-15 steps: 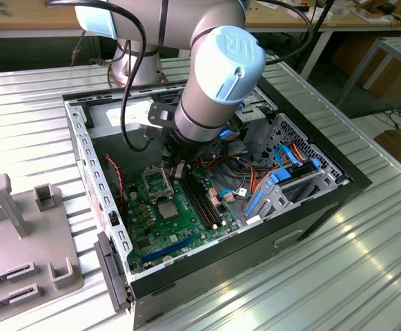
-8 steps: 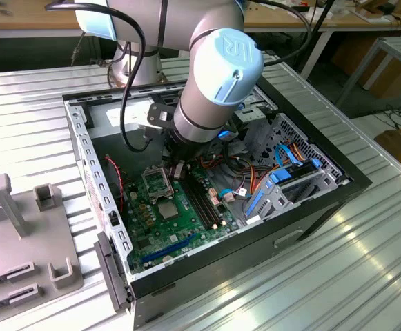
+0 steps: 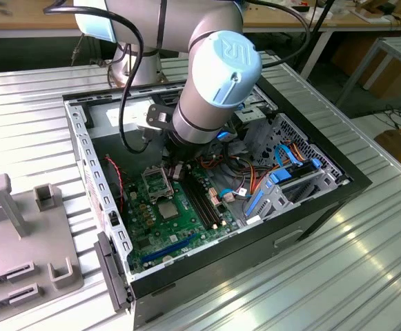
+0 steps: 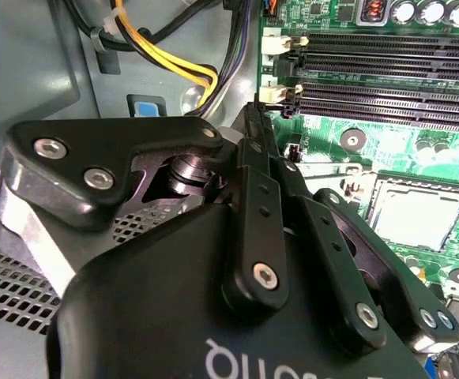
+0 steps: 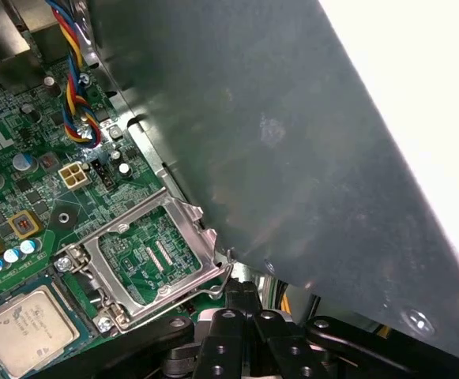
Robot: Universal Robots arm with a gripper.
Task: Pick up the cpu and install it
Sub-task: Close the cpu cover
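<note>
One gripper [image 3: 177, 170] hangs beside the raised socket frame [image 5: 154, 253], fingers closed and apparently empty. The cpu [image 5: 25, 329] lies flat in its socket just past that frame.

— What's my arm looking like?

— I see thick silver-grey tube segments [image 3: 200, 114], a pale blue round joint cap [image 3: 226, 65], and black cables looped alongside.

— And behind the jaws?

— My matte black linkage gripper [image 4: 253, 134], with silver screws.

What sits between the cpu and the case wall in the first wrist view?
In the first wrist view, the hinged silver socket frame, swung open, lies between the cpu and the grey case wall; green board shows through its window.
</note>
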